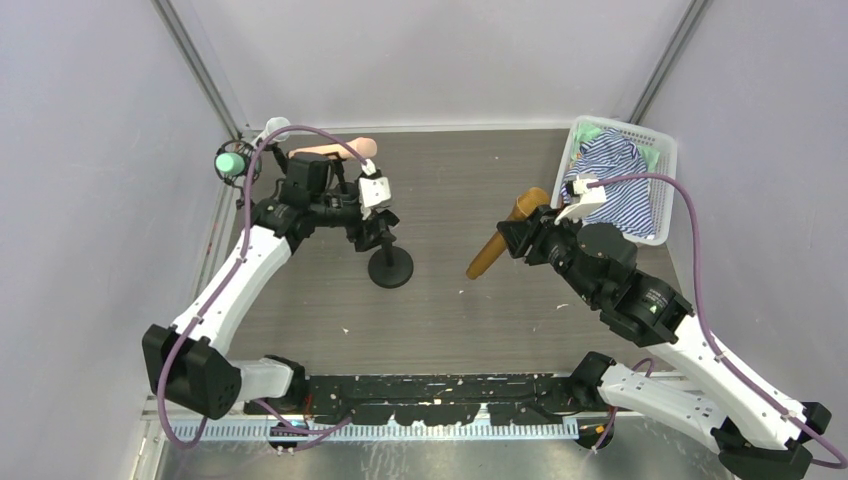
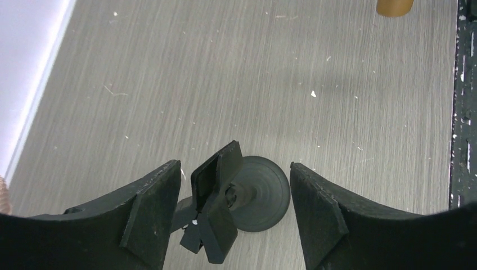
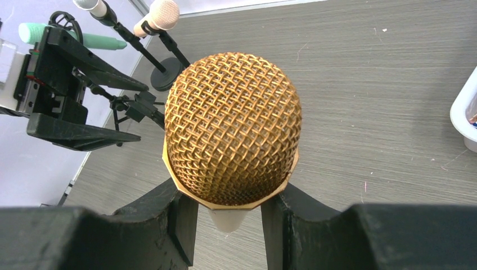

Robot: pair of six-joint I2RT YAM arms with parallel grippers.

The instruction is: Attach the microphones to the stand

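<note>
My right gripper [image 1: 522,240] is shut on the golden-brown microphone [image 1: 503,236] and holds it tilted above the table; its mesh head fills the right wrist view [image 3: 232,126]. My left gripper [image 1: 372,230] is open, its jaws on either side of the black stand's clip [image 2: 216,197] without touching it, above the stand's round base [image 2: 264,194]. The mint green microphone [image 1: 234,160], the white one [image 1: 275,128] and the peach-pink one [image 1: 335,148] sit on stands at the far left.
A white basket [image 1: 666,150] with a striped cloth [image 1: 612,170] stands at the far right. The black stand base [image 1: 390,268] is left of the table's middle. Grey walls close in the left and right sides.
</note>
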